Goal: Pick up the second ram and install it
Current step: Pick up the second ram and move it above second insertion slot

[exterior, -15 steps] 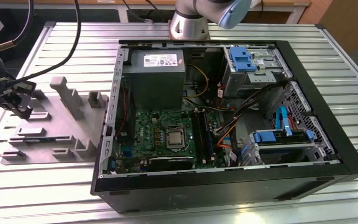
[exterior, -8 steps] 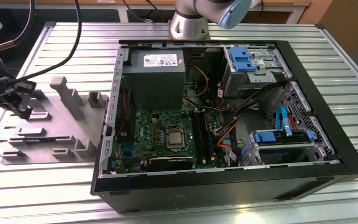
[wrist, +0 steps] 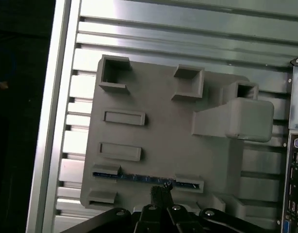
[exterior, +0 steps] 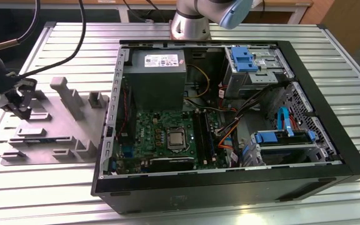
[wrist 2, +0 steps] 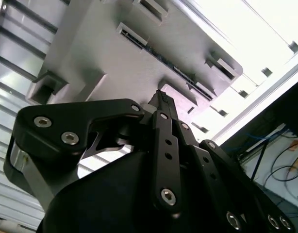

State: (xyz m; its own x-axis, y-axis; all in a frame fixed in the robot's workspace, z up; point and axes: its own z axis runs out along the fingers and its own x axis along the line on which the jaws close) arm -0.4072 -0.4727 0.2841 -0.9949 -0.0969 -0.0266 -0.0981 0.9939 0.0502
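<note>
Gripper (wrist: 161,189) hovers over the grey holder (wrist: 158,141) at the exterior view's left, fingers pressed together, holding nothing. Second ram (wrist: 139,177) sits on edge in its slot, just beneath. Best approach, I'd judge: centre on it, square to its length.

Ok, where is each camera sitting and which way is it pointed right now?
Exterior view: high up, looking down on the open computer case and grey holder; arm base and claw show.
First wrist view: on the wrist, facing down onto the holder; claw tips show.
Second wrist view: on the wrist, sighting along the claw's linkage to the holder.
Both wrist views share the claw near the second ram.
</note>
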